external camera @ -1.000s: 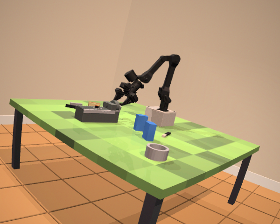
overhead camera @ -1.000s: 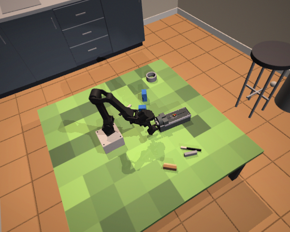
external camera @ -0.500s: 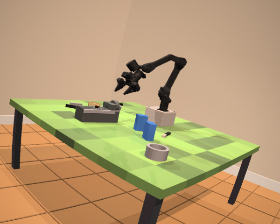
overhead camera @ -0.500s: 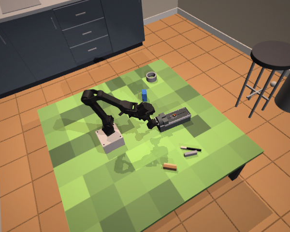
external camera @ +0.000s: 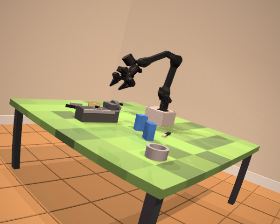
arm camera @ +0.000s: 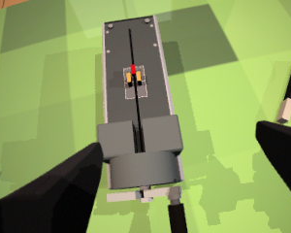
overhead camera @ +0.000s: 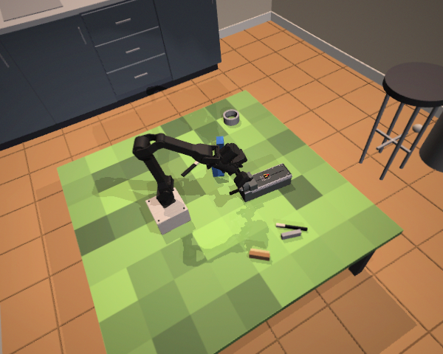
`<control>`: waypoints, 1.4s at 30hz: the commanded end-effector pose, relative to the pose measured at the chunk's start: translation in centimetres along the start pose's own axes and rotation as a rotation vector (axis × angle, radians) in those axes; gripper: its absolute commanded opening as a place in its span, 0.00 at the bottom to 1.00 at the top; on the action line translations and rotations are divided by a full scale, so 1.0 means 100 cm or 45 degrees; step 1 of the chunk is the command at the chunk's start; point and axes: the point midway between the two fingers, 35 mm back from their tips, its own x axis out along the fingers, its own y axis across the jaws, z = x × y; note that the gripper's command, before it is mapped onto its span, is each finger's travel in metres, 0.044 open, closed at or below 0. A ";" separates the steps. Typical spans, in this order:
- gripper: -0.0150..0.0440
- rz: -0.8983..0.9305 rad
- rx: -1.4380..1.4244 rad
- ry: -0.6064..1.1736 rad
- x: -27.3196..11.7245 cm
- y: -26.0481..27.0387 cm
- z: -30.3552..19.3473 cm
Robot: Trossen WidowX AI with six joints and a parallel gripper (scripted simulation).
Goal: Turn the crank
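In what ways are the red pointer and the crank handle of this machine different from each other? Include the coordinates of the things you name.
The red pointer (arm camera: 133, 69) is a small bright piece, while the crank handle (arm camera: 177, 217) is a longer black grip. The red pointer sits over the slot on the machine's top; the crank handle sticks out past the machine's end. Both belong to the same machine, and the open claw (external camera: 114, 87) holds neither.

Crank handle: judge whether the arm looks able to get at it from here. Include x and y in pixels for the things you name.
Probably yes: the open gripper (external camera: 114, 87) hangs above the machine (external camera: 96, 117) (arm camera: 118, 107), and nothing visible stands between its fingers and the handle (arm camera: 177, 218).
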 end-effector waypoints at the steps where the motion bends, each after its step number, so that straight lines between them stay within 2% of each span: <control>1: 1.00 -0.028 -0.007 0.001 0.014 0.003 0.019; 11: 1.00 -0.087 -0.032 0.008 0.052 0.020 0.055; 20: 1.00 -0.086 -0.032 0.008 0.093 0.022 0.018; 38: 1.00 -0.086 -0.032 0.008 0.094 0.023 0.017; 42: 1.00 -0.085 -0.034 0.007 0.080 0.021 0.031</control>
